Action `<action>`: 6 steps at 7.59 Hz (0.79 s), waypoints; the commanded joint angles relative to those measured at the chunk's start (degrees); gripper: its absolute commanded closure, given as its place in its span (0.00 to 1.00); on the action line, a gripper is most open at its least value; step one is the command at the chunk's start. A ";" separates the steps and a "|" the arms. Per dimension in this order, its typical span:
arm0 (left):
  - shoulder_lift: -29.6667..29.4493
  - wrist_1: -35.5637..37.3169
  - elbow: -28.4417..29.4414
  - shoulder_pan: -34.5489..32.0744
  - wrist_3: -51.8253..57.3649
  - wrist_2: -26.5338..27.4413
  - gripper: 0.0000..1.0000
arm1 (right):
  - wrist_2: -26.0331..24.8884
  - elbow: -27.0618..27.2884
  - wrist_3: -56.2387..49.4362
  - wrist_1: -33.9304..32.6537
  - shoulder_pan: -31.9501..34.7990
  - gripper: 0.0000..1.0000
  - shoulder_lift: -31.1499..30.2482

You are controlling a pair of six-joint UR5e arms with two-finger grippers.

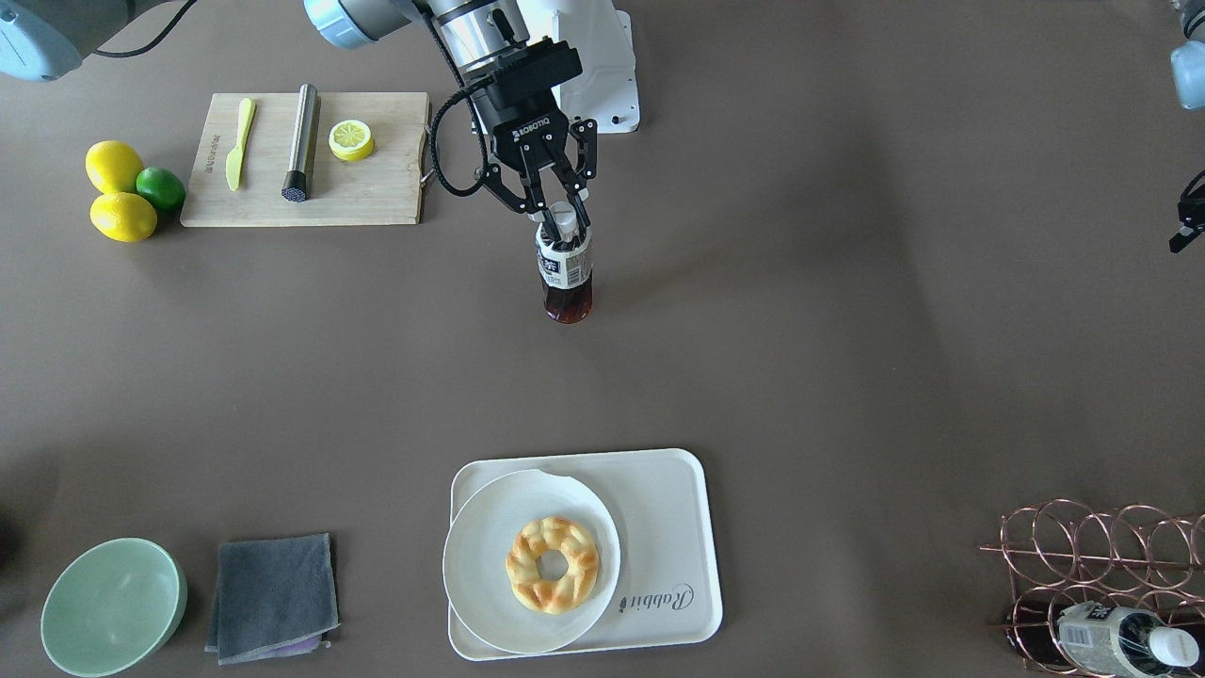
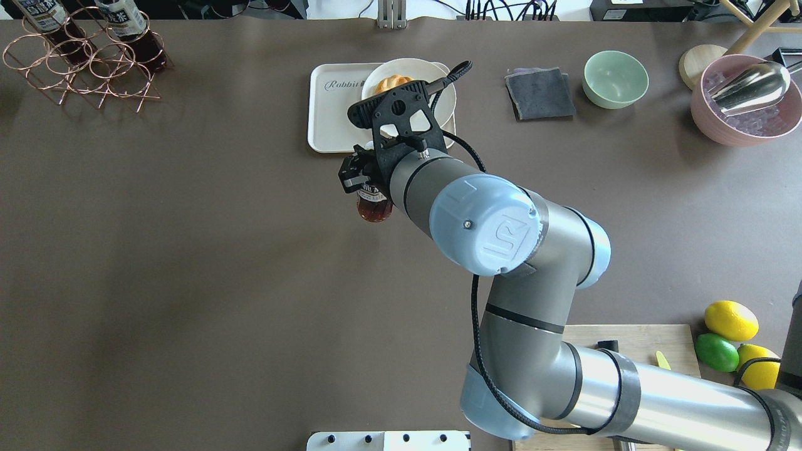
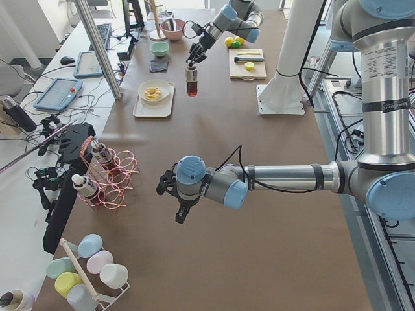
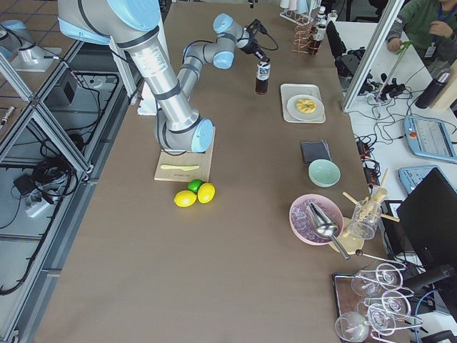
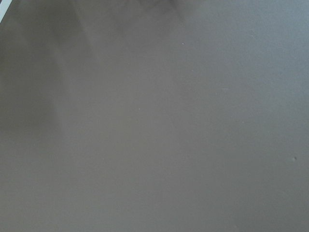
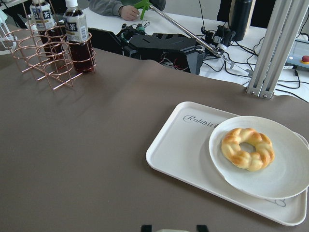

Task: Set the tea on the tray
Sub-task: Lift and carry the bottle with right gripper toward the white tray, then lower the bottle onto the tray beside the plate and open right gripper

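The tea [image 1: 566, 275], a small clear bottle of reddish-brown liquid with a white cap, hangs upright in my right gripper [image 1: 563, 222], which is shut on its neck. I cannot tell whether its base touches the table. In the overhead view the bottle [image 2: 374, 210] is just short of the tray's near edge. The cream tray [image 1: 673, 527] with "Rabbit" print holds a round plate [image 1: 480, 574] with a ring pastry [image 1: 553, 563]; its printed side is bare [image 6: 183, 145]. My left gripper [image 3: 178, 210] hovers low over bare table, far from the tea; I cannot tell its state.
A copper rack [image 1: 1101, 556] holds two look-alike bottles [image 1: 1120, 640]. A cutting board [image 1: 377, 188] with knife, steel tool and lemon half, plus lemons and a lime [image 1: 160, 186], lie near my right base. A green bowl [image 1: 113, 607], grey cloth [image 1: 273, 595] and pink bowl [image 2: 739, 106] flank the tray.
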 commanded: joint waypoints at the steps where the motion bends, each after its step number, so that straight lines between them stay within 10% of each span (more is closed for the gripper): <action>1: 0.09 7.82 0.47 -1.26 -2.60 -1.07 0.01 | 2.94 -13.22 0.74 0.05 5.33 1.00 10.00; 6: 3.60 9.10 -0.49 -6.53 -2.51 -1.59 0.01 | 7.86 -40.74 2.77 5.02 10.88 1.00 26.91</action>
